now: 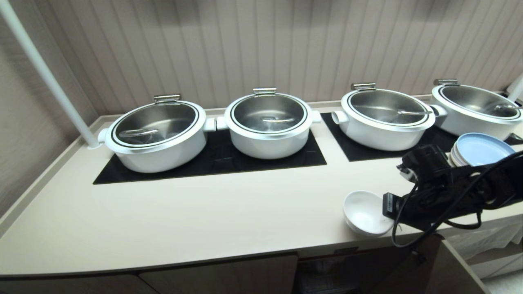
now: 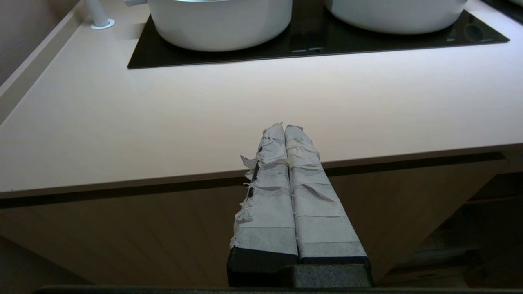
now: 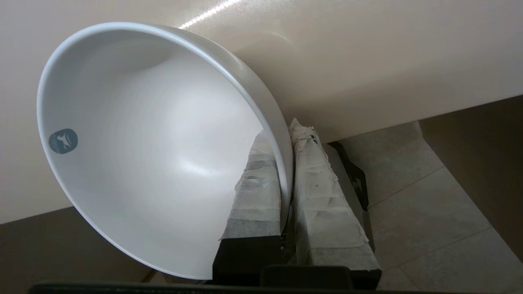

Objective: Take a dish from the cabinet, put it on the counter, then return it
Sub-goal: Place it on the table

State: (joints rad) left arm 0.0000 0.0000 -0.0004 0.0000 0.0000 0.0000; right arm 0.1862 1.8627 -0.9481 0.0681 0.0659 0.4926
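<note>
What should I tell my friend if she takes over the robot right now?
Right gripper: shut on the rim of the white bowl, one finger inside, one outside. The bowl is tilted at the front edge of the counter, on the robot's right side; I can't tell if it rests on the counter or hangs just above it.
Left gripper: shut, empty, parked in front of the counter edge.
Cabinet: below the counter.
Done: bowl is out of the cabinet.
Left: set it flat on the counter and let go, then pick it up and put it back in the cabinet.
</note>
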